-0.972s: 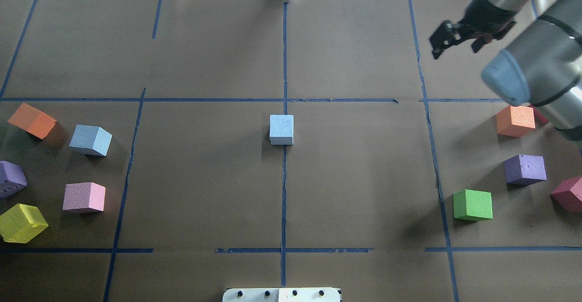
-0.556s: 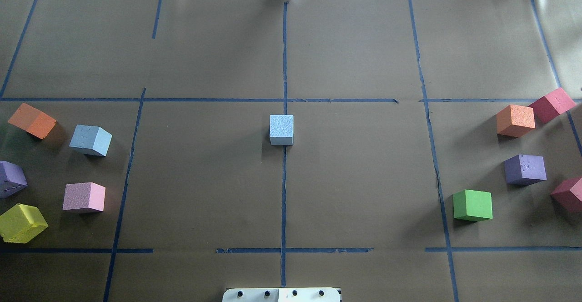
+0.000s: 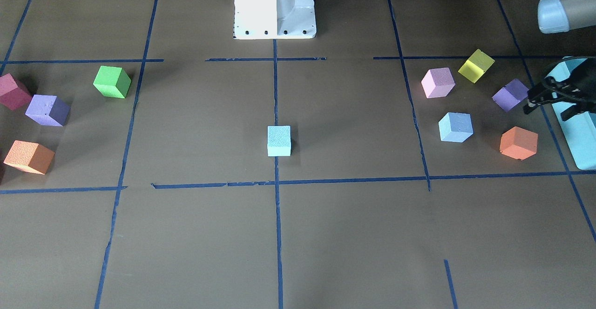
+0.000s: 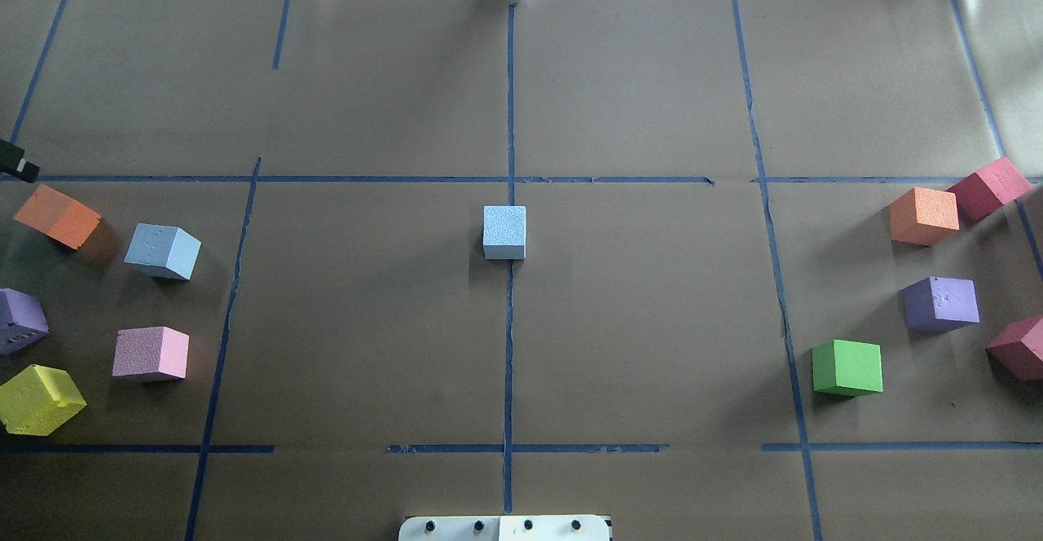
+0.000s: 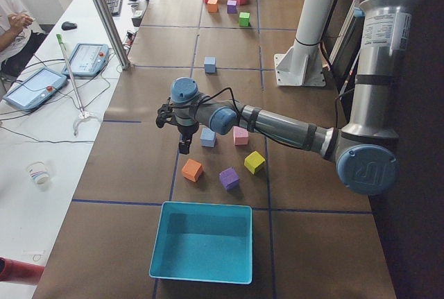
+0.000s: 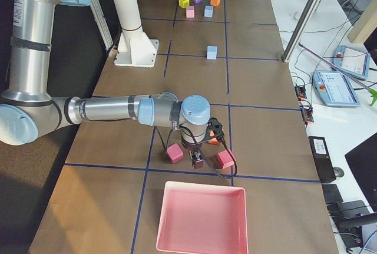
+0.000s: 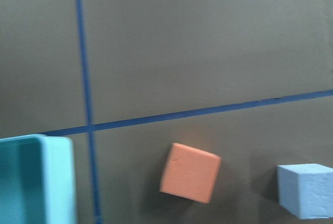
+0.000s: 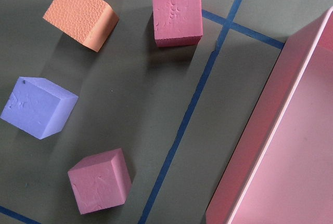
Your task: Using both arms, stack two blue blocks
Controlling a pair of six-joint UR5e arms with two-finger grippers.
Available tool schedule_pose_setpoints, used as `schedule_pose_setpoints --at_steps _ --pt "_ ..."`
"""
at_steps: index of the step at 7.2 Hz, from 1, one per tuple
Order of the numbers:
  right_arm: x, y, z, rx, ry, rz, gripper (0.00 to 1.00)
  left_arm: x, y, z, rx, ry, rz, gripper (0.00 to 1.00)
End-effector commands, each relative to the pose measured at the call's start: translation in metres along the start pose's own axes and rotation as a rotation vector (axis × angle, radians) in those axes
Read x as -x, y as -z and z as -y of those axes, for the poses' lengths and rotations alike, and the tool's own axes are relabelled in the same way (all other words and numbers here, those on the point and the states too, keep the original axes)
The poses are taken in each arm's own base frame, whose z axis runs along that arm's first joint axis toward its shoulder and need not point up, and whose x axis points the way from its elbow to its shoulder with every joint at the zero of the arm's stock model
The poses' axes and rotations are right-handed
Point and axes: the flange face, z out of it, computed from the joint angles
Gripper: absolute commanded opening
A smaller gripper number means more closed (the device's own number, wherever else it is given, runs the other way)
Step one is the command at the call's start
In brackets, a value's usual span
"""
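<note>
One blue block (image 4: 504,232) sits alone at the table's centre on the middle tape line, and it also shows in the front view (image 3: 279,140). The other blue block (image 4: 162,251) lies tilted among the cubes on the left, also seen in the front view (image 3: 456,127) and in the left wrist view (image 7: 307,190). My left gripper (image 3: 549,110) hovers open and empty by the teal box, beyond the orange cube (image 3: 518,143) from that block. My right gripper (image 6: 196,160) shows only in the right side view, over the red cubes, and it is open.
A teal box (image 5: 201,240) stands at the left end and a pink tray (image 6: 203,218) at the right end. Purple, pink (image 4: 151,354) and yellow cubes surround the left blue block. Green (image 4: 847,367), purple, orange and red cubes lie on the right.
My right arm has withdrawn out of the overhead view at the upper right. A tip of my left gripper has come in at the left edge. The cubes have not moved.
</note>
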Motion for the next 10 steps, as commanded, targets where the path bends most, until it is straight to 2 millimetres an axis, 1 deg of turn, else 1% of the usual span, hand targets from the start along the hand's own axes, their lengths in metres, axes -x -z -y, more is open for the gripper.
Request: schedule_pose_setpoints --at_steps 1,2,3,4,5,6,7,8,9,10 --pt "-0.001 -0.001 -0.002 0.0 -0.009 0.001 0.99 -0.059 -0.065 -0.009 -0.017 0.038 0.048 1.0" --pt "-0.002 -0.001 -0.003 0.001 -0.01 0.001 0.99 -0.079 -0.084 -0.007 -0.009 0.02 0.049 1.0" --pt "-0.001 0.001 -0.002 -0.002 -0.009 0.0 0.99 -0.091 -0.093 -0.012 0.008 0.009 0.041 1.0" --pt "-0.001 0.0 -0.002 -0.001 -0.008 0.002 0.99 -0.096 -0.097 -0.014 0.017 0.014 0.039 1.0" --pt "-0.001 -0.001 -0.002 0.0 -0.009 0.002 0.99 -0.1 -0.102 -0.017 0.026 0.028 0.038 1.0" --pt "-0.001 -0.001 -0.002 0.0 -0.009 0.002 0.99 -0.099 -0.114 -0.022 0.048 0.028 0.047 1.0" --pt "-0.001 -0.001 -0.002 0.0 -0.009 0.001 0.99 -0.093 -0.124 -0.024 0.066 0.037 0.057 1.0" --pt "-0.001 -0.001 -0.003 0.001 -0.01 0.003 0.99 -0.095 -0.136 -0.022 0.08 0.034 0.063 1.0" --pt "-0.001 -0.001 -0.003 0.001 -0.01 0.003 0.99 -0.096 -0.143 -0.016 0.087 0.037 0.066 1.0" --pt "-0.002 -0.001 -0.003 0.001 -0.01 0.001 0.99 -0.096 -0.148 -0.017 0.091 0.032 0.064 0.99"
